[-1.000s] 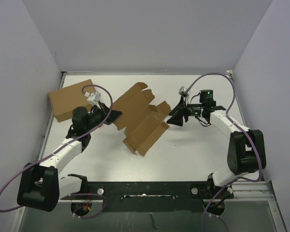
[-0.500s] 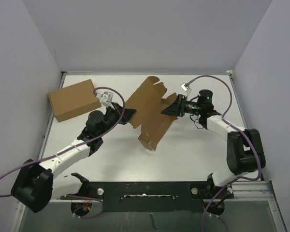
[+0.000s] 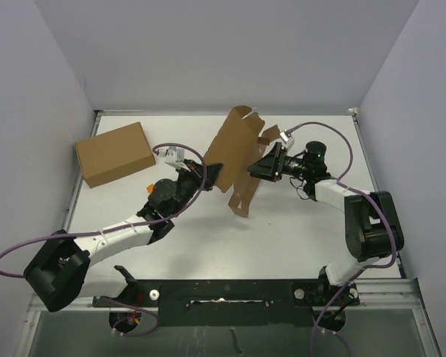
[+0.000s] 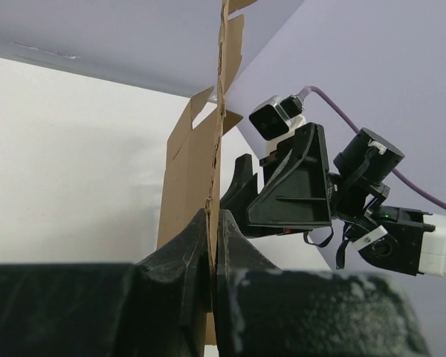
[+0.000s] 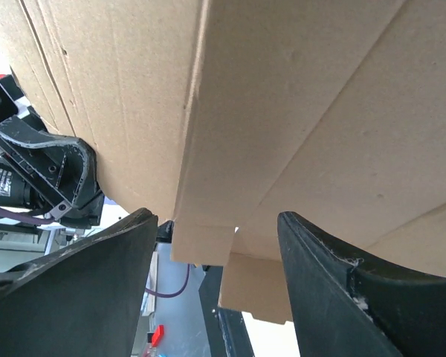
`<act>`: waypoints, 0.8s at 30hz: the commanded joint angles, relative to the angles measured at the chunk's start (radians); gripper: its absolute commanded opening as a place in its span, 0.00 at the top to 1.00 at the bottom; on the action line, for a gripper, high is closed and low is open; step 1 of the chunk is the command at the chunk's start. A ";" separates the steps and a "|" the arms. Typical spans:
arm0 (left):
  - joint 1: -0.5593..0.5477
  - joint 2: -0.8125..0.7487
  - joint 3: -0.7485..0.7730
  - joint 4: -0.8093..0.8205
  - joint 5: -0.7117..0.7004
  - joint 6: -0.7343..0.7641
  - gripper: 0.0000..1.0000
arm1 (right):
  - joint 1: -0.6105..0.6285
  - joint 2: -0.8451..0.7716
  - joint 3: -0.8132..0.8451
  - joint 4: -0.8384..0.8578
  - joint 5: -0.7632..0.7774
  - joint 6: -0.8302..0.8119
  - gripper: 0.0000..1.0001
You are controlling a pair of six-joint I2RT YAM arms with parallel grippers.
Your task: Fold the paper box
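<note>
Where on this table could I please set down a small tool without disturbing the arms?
Bare table lies near-centre, between the paper box and the arm bases, and along the far edge beside the plain cardboard box. The middle is crowded: left gripper and right gripper meet there.

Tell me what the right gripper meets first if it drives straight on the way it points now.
The paper box: the right gripper, jaws open, faces its raised cardboard sheet, which fills the wrist view just ahead. Contact would likely come almost at once, though the exact gap is unclear.
</note>
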 commanded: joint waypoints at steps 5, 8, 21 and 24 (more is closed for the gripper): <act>-0.011 0.027 0.039 0.188 -0.038 -0.087 1.00 | 0.007 -0.029 -0.004 0.159 -0.017 0.069 0.31; -0.011 0.047 0.038 0.208 -0.021 -0.122 1.00 | 0.010 -0.034 -0.004 0.185 -0.026 0.074 0.28; -0.013 0.134 0.053 0.278 0.037 -0.222 1.00 | 0.011 -0.035 -0.002 0.191 -0.030 0.078 0.26; -0.013 0.158 0.056 0.295 0.049 -0.248 1.00 | 0.010 -0.037 -0.005 0.220 -0.034 0.089 0.28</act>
